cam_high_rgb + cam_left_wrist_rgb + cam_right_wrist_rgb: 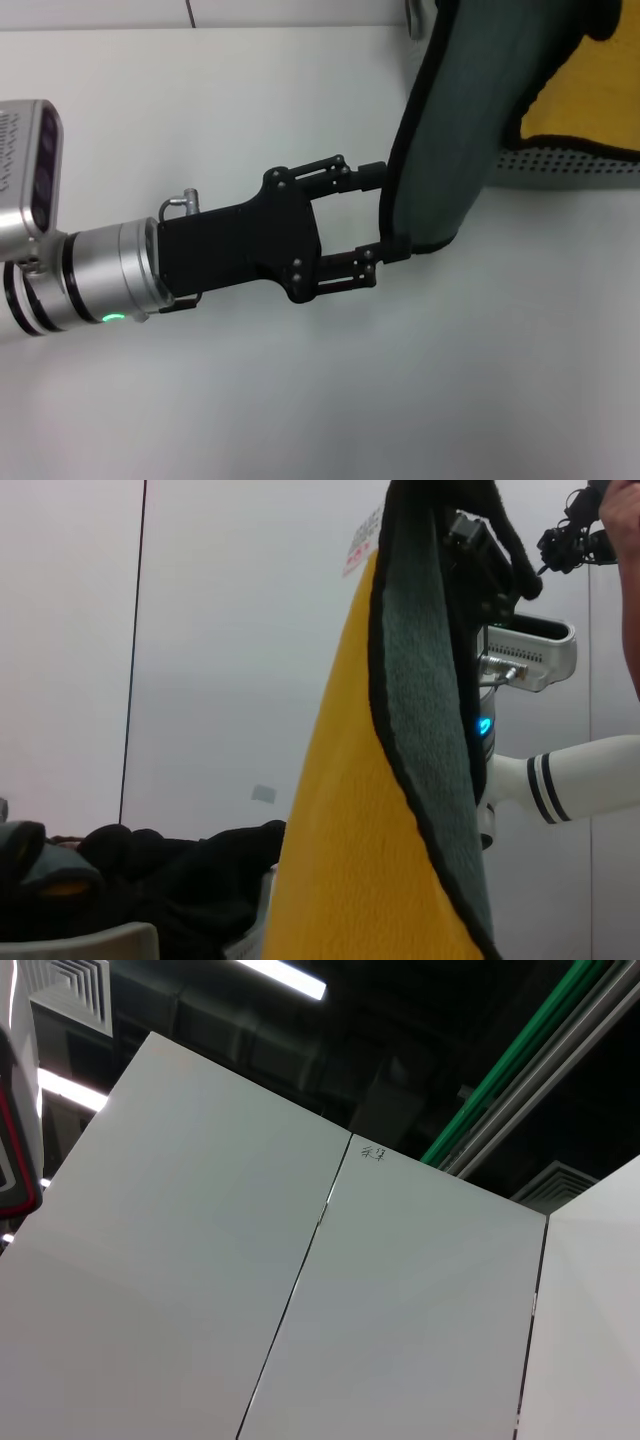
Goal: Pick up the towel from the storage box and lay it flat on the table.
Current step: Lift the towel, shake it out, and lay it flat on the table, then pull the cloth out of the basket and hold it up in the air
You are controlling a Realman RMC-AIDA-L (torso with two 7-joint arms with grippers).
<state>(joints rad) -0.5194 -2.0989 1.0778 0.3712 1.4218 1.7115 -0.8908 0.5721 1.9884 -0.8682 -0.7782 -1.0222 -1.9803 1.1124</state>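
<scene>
Left gripper (392, 210): reaching out over the table (300, 400), jaws spread wide, both fingertips touching the hanging towel's black piped edge.
Towel (450, 130): hanging lifted just ahead of the left gripper's fingers, grey-green face showing toward the gripper, yellow face showing beyond it; in the left wrist view both faces (400, 810) are draping down.
Storage box (560, 165): sitting past the towel, perforated side showing.
Black cloth (170, 880): lying heaped in the box.
Right gripper: holding the towel's top, grip hidden.
</scene>
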